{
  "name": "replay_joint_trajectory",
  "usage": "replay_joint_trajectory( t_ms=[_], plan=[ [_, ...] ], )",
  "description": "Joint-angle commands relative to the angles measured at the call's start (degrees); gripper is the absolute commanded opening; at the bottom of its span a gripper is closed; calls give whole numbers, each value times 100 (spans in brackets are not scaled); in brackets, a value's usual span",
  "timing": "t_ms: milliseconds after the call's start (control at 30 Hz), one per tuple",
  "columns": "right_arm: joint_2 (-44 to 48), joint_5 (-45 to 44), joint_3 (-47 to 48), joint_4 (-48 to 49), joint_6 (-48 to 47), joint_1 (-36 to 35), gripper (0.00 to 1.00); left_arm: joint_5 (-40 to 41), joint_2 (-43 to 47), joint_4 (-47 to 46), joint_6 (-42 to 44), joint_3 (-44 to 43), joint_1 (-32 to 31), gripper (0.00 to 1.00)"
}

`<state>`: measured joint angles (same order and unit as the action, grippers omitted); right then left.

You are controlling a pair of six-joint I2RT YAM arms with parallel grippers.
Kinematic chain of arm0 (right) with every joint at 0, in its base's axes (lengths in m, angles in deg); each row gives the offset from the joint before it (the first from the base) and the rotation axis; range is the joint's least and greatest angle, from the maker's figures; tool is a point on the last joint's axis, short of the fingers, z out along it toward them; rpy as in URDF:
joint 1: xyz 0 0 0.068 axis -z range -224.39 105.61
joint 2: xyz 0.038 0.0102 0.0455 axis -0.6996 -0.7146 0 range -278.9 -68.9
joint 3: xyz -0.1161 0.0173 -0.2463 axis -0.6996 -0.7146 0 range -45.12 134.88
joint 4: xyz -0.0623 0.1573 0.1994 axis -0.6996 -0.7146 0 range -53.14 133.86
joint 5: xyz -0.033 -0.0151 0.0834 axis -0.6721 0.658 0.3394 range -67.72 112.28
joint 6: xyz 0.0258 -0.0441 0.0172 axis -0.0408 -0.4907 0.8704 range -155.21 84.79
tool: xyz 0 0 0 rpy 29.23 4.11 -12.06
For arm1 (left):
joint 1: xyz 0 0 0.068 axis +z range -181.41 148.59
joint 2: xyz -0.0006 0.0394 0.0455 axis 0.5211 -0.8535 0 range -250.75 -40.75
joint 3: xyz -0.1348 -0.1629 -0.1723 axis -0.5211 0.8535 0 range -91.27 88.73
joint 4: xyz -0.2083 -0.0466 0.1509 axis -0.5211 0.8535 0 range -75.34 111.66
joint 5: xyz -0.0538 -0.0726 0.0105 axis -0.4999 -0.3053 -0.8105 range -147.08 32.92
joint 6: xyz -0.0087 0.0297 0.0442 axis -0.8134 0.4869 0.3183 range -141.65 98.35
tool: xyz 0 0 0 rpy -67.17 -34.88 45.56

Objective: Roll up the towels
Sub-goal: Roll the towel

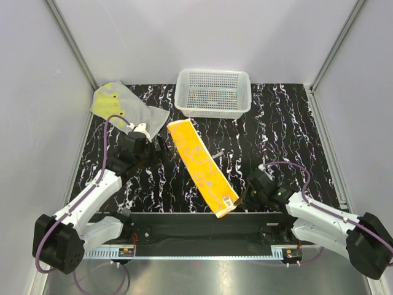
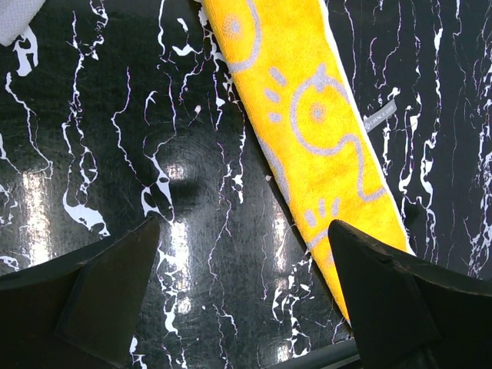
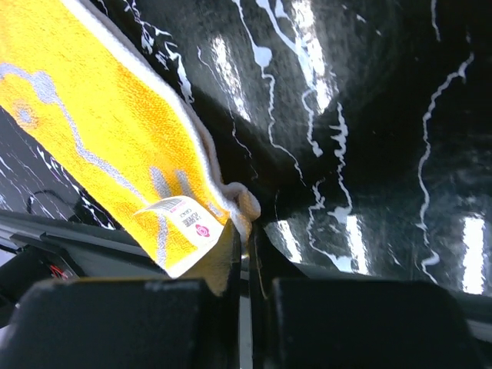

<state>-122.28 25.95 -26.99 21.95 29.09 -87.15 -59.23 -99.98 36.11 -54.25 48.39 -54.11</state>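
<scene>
Rolling not begun — orange towel lies as a flat strip across the table, its near end pinched tight in the right gripper. Left gripper hangs beside it, jaws apart. Grey towel flat at far left — untouched.

So the orange towel has pale grey squiggles, the grey towel has yellow-green blotches, basket is white, worktop is black with white veins.

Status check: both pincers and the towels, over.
Left pincer open beside orange towel. Right pincer shut on its near corner. Grey towel unrolled, far left. Nothing blocking.
</scene>
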Motion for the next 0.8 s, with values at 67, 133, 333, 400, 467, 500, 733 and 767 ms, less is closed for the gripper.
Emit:
replay_joint_trajectory(
  t_ms=[67, 133, 333, 400, 467, 500, 733, 767],
  plan=[
    [346, -182, 462, -743, -75, -48, 0, 4, 148, -18, 34, 8, -42, 99],
    [338, -164, 603, -814, -110, -48, 0, -31, 165, -10, 26, -27, -50, 99],
    [-92, -32, 1061, -727, -171, -48, 0, -75, 209, 61, 43, -79, -138, 99],
    [-242, -32, 1219, -666, -198, -48, 0, -101, 209, 43, 69, -79, -173, 99],
    [-417, -50, 1385, -639, -224, -39, 0, -119, 201, 52, 78, -80, -243, 99],
    [-479, -50, 1447, -622, -242, -48, 0, -110, 209, 52, 87, -80, -261, 99],
    [-1260, -181, 2062, -525, -338, -39, 0, -189, 183, 26, 52, -123, -375, 99],
    [-1349, -216, 2124, -533, -338, -39, 0, -224, 200, 0, 52, -124, -402, 99]
  ],
)
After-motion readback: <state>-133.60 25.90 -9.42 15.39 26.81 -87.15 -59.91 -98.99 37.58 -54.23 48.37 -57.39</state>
